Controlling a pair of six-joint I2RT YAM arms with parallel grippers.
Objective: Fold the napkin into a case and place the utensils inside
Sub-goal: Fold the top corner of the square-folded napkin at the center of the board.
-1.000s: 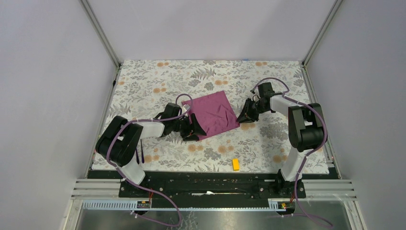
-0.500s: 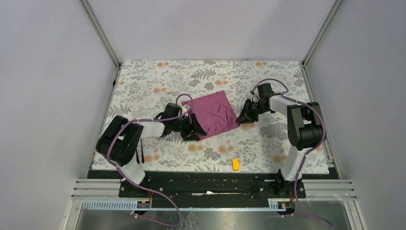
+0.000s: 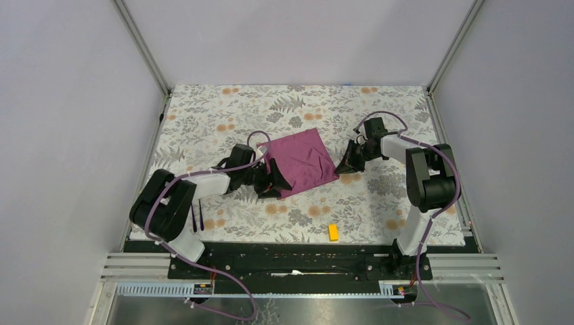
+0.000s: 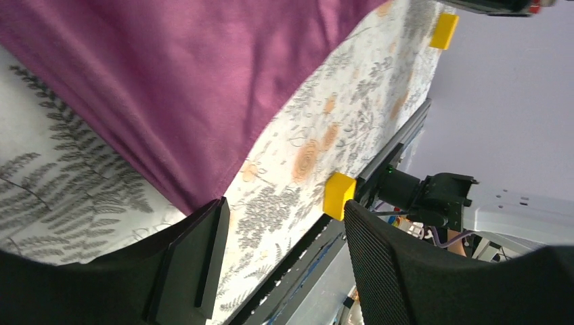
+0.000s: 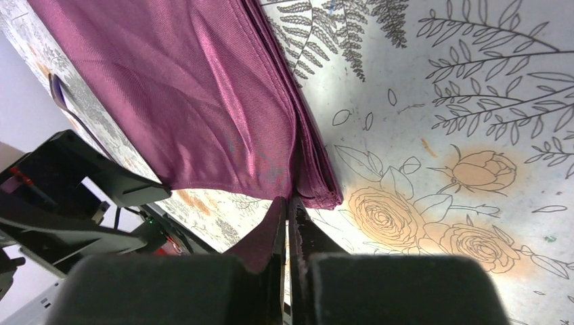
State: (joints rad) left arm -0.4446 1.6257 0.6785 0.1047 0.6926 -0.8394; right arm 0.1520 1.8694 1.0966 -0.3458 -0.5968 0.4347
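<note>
While flat, napkin [image 3: 301, 161] between right jaws

The left arm [image 3: 210, 181] and right arm [image 3: 430, 179] share one build: bulky glossy black joint housings joined by smooth white shell links, on white base columns bolted to a black mounting rail [image 3: 298, 261]. A thin lilac-purple cable [image 3: 254, 137] loops along each arm and trails below the rail. The left gripper [image 4: 283, 206] has matte black wedge-shaped fingers [image 4: 399, 271], one faced with a fine grid texture. The right gripper [image 5: 288, 203] has plain dark slim-tipped fingers [image 5: 308, 240].
</note>
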